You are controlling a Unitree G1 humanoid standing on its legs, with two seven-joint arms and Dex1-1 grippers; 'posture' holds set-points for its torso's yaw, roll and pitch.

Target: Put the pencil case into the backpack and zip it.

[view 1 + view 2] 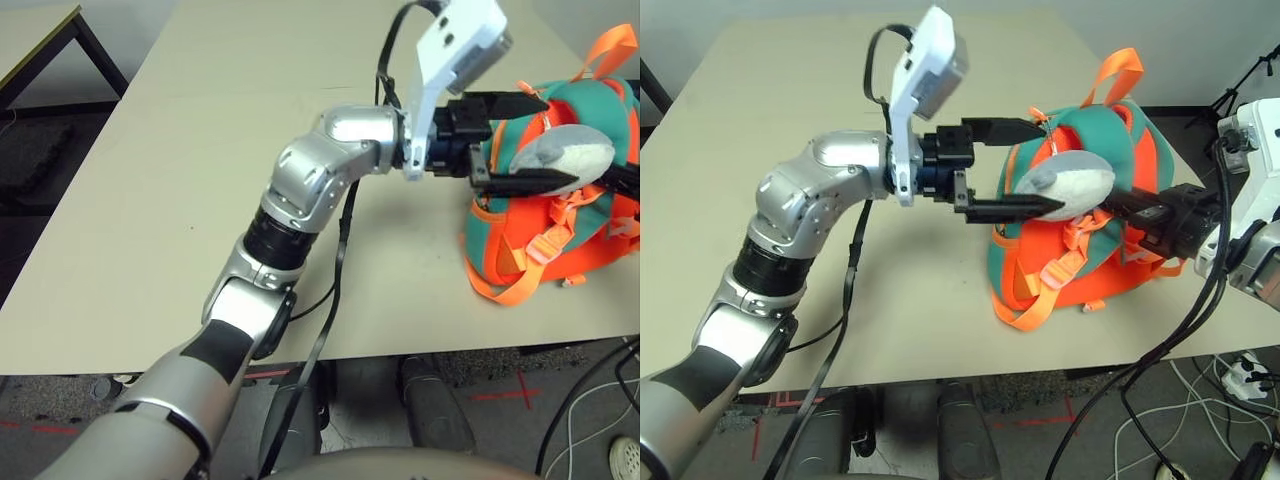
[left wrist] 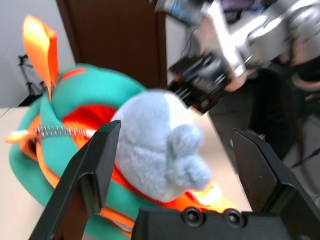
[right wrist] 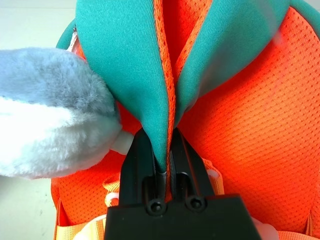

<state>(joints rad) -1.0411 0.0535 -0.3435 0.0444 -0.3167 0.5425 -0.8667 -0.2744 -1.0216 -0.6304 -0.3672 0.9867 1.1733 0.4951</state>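
Observation:
The orange and teal backpack (image 1: 1080, 275) stands on the right part of the table, the grey-white plush pencil case on the front. My left gripper (image 1: 1051, 167) is open, one finger above the pencil case and one below it, nothing held. In the left wrist view the pencil case (image 2: 155, 145) lies between the fingers (image 2: 95, 165), with silver zip teeth (image 2: 60, 131) beside it. My right gripper (image 3: 164, 150) is shut on a fold of the backpack's teal fabric (image 3: 135, 75), reaching in from the right. The pencil case is in view.
Loose orange straps (image 1: 1025, 315) trail from the backpack toward the table's front edge (image 1: 970, 375). Bare beige tabletop (image 1: 180, 180) spreads to the left. A second table (image 1: 40, 40) stands at the far left. Cables (image 1: 1200, 400) lie on the floor at the right.

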